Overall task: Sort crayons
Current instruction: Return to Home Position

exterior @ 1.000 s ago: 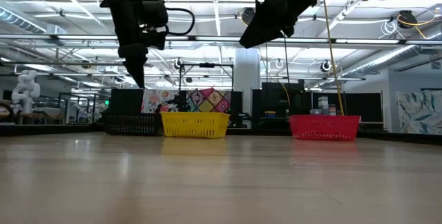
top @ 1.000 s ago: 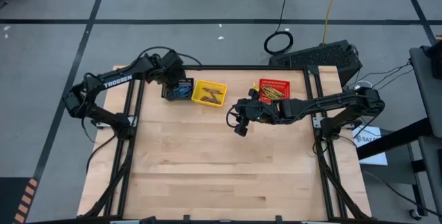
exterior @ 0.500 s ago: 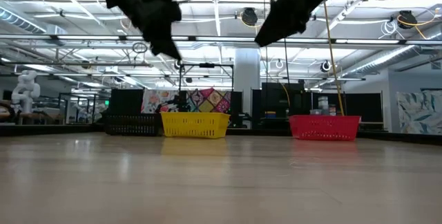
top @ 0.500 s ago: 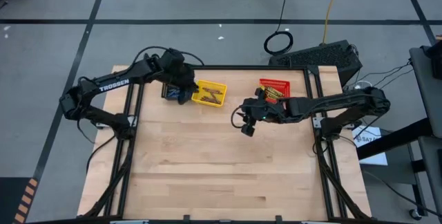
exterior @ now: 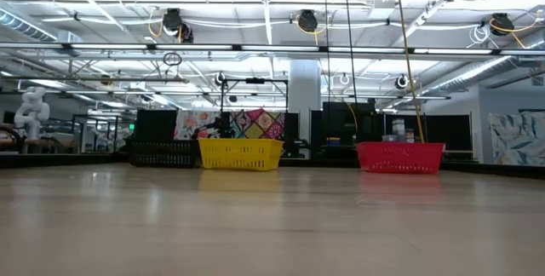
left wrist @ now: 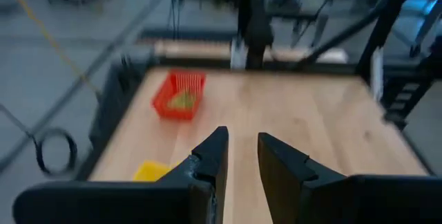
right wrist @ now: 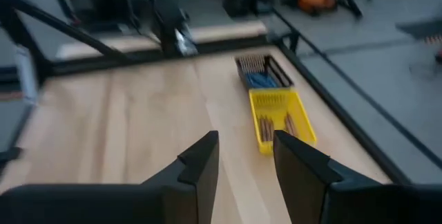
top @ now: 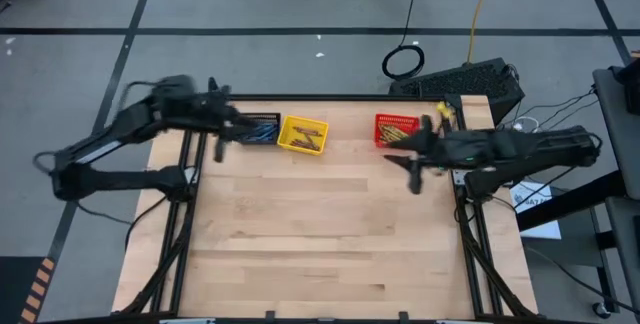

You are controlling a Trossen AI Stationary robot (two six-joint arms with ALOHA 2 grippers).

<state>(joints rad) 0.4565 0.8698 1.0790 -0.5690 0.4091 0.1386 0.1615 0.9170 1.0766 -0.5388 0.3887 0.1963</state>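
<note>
**Along the far edge: crayons [top: 262, 132] binned, jaws empty**

From overhead, you see the left gripper [top: 218, 132] beside the black basket [top: 258, 117] of blue ones, and the right gripper [top: 415, 169] near the red basket [top: 378, 122]. At surface [exterior: 272, 225] height, the yellow basket [exterior: 240, 153] stands between the other two. Each wrist view shows you jaws slightly parted, gripping nothing.

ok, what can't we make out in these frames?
- Count of crayons: too small in the high view; in the low view the mesh walls of the black basket, yellow basket and red basket hide them.
- Left tool: motion-blurred in the high view, cut off by the low view's top edge.
- Right tool: same top-edge cutoff.
</note>
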